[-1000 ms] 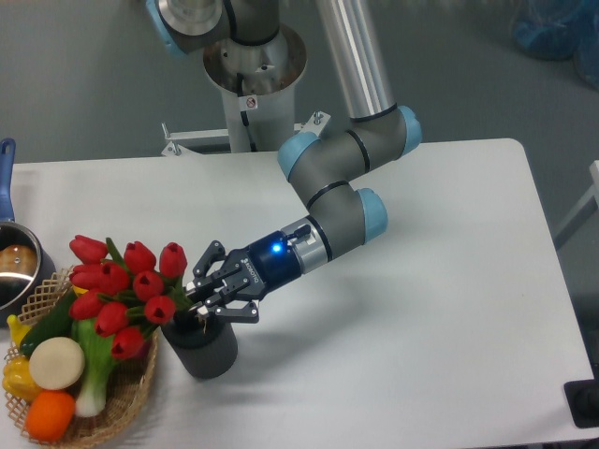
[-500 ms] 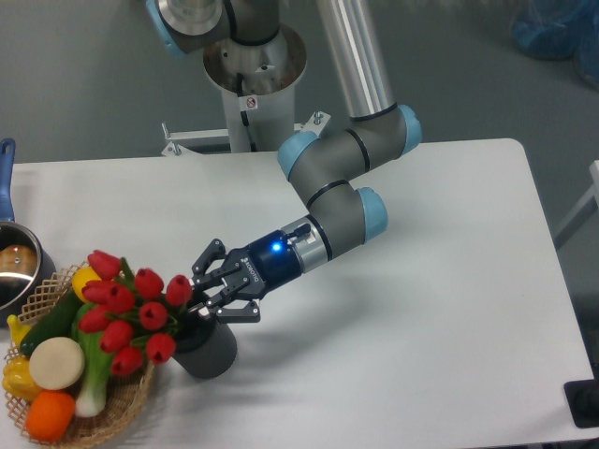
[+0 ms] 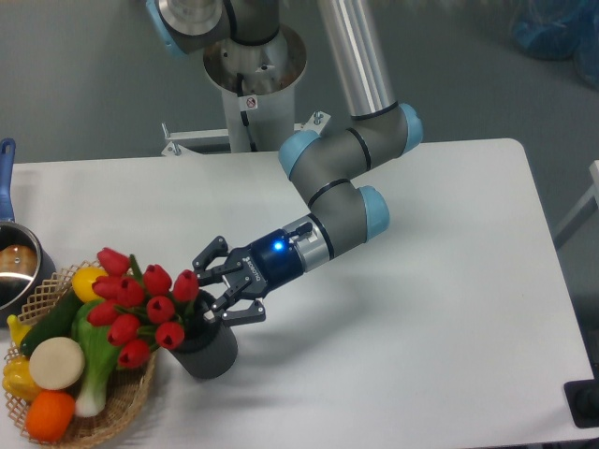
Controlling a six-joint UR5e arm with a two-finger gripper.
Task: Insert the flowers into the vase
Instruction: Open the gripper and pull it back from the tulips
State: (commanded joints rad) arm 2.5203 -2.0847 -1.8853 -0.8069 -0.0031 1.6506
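Your arm (image 3: pixel 351 178) is built of silver-grey tube links with dark grey joint housings and light blue end caps. You see a round grey base column behind it carrying a small red-and-white sticker. Just behind the jaws, the wrist shows a black body with one lit blue light and faint white lettering, then a silver ring. The gripper (image 3: pixel 211 292) is black, with linked, hinged fingers.

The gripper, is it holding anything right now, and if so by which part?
Nothing is clearly held. The gripper has its fingers spread beside the vase, and the flowers lean out of the vase mouth, stems inside.
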